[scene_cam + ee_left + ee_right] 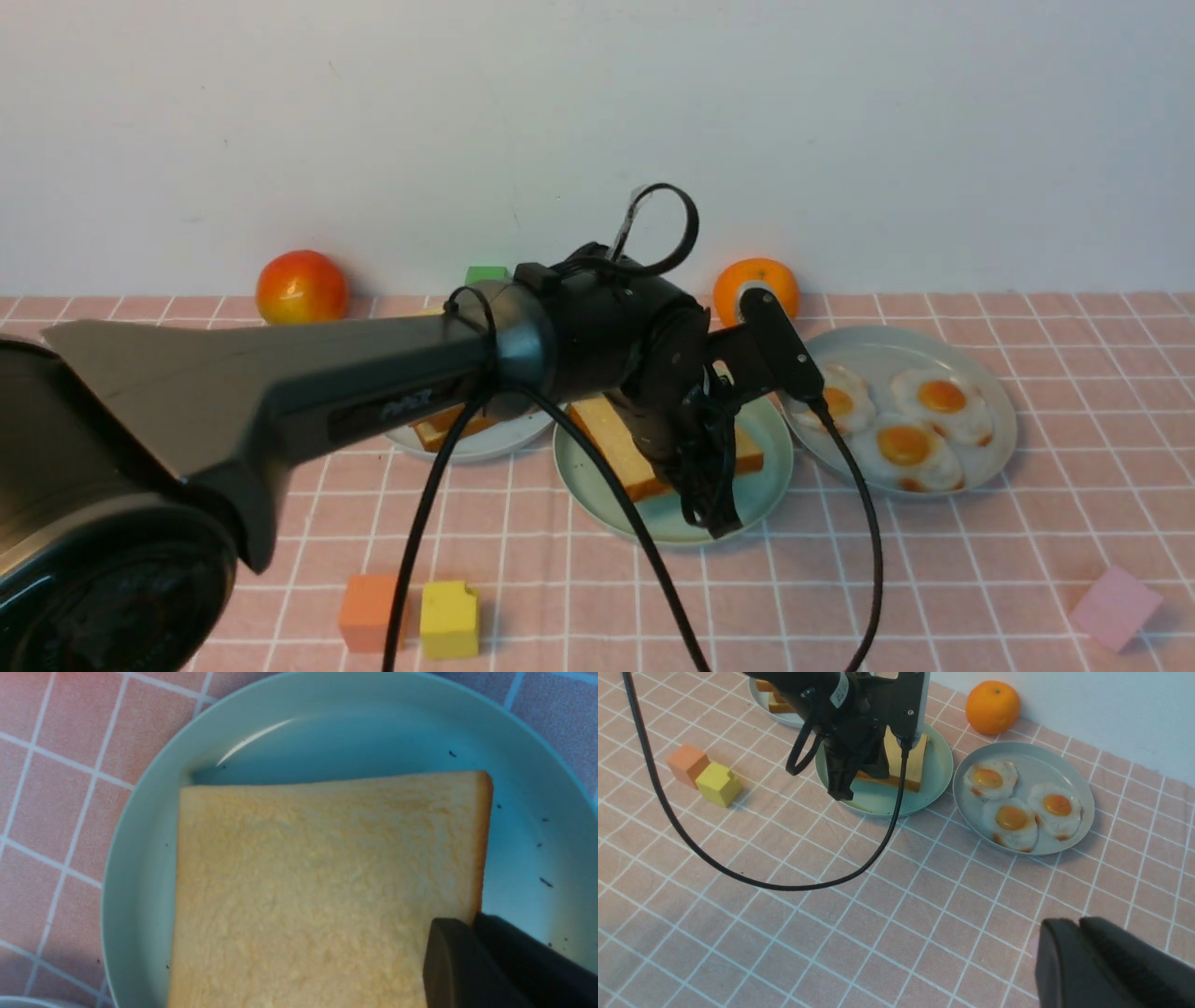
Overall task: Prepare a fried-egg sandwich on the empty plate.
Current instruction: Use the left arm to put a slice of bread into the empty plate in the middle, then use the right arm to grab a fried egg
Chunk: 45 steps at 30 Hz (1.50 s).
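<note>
The empty plate (597, 504), mint-green with dark specks (140, 858), holds one golden toast slice (327, 882) with a bare top face. No fried-egg sandwich shows in any view. My left gripper (474, 921) points down over this plate (934, 788), its jaws close together across the crust edge of the toast (747, 453). Three fried eggs (941, 397) lie on a grey-blue plate (999, 373) to the right. My right gripper (1078, 926) hangs shut and empty above the cloth, well short of the eggs (1011, 819).
A second grey-blue plate (485, 446) with a toast stack (448, 429) sits left of the mint one. An orange (756, 285), a red fruit (301, 287) and a green block (485, 273) line the wall. Orange (367, 611), yellow (450, 618) and pink (1116, 607) blocks lie near the front.
</note>
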Motion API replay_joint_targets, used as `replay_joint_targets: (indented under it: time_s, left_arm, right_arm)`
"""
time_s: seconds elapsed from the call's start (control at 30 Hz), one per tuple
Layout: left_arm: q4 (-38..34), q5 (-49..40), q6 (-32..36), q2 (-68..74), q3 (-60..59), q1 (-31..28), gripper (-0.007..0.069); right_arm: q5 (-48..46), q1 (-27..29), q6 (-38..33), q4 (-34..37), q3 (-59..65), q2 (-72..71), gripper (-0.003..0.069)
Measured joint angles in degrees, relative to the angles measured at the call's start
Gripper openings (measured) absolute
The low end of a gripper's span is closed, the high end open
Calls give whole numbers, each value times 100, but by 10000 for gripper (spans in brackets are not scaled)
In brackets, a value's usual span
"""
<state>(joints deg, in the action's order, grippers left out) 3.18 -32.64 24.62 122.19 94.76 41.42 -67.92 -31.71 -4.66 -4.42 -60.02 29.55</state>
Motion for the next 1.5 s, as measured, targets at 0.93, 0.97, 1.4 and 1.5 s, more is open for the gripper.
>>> replay_joint_targets:
  time_s: [0.93,0.97,1.4,1.5]
  left_arm:
    - [-1937,-2153,-2057,-4652,-1061,229,12]
    - [-1987,-2172,-2063,-4945,-1403,229,12]
    - [-2036,-1590,-2102,-8389,-3907,229,12]
    - [-2031,-1524,-2102,-8748,-3933,229,12]
  right_arm:
    - [924,0,-151,-405,10,3201,170]
    - [1043,27,-151,-492,10,3419,173]
    - [1608,1255,-1640,249,-1130,6217,230]
    - [1605,1376,-2573,680,-1688,6860,295]
